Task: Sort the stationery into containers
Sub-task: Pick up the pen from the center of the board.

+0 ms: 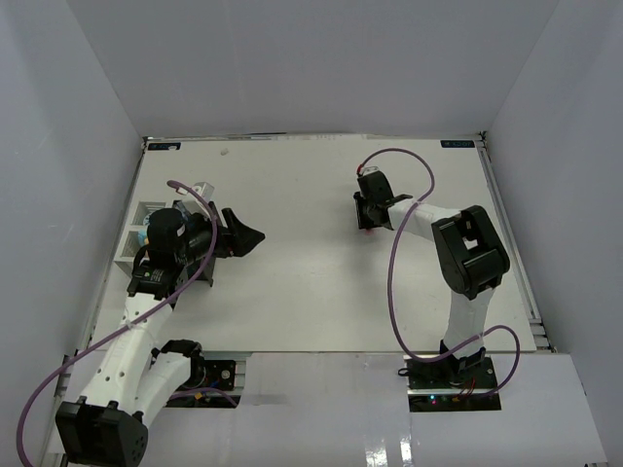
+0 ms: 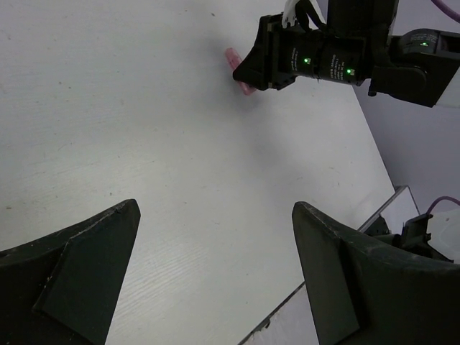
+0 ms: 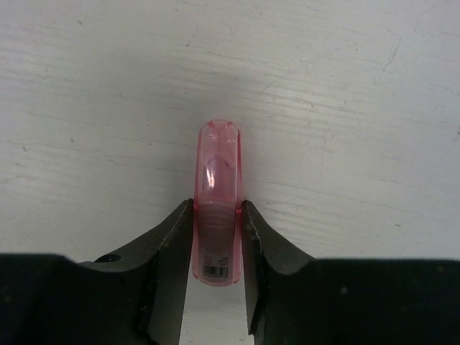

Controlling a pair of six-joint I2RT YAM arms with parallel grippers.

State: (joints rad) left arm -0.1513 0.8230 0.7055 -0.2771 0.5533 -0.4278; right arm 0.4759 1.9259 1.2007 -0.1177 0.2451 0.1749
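right gripper [image 3: 215,212] is pinched tight on the pink marker [image 3: 217,169], which lies on the table [image 1: 311,292] a little right of the middle. left gripper [image 2: 215,208] gapes wide near the left edge, beside the white tray [image 1: 129,232].

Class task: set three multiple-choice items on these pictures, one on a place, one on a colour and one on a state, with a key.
1. Where does the white tray stand?
A. By the left edge of the table
B. In the far right corner
C. Under the right arm

2. What colour is the marker between the jaws of the right gripper?
A. Blue
B. Pink
C. Green

3. How do the jaws of the left gripper stand?
A. Shut on a pen
B. Shut, empty
C. Wide open, empty

Key:
1 A, the top view shows it at the left edge.
2 B, the right wrist view shows its clear pink body.
3 C, the left wrist view shows only bare table between them.
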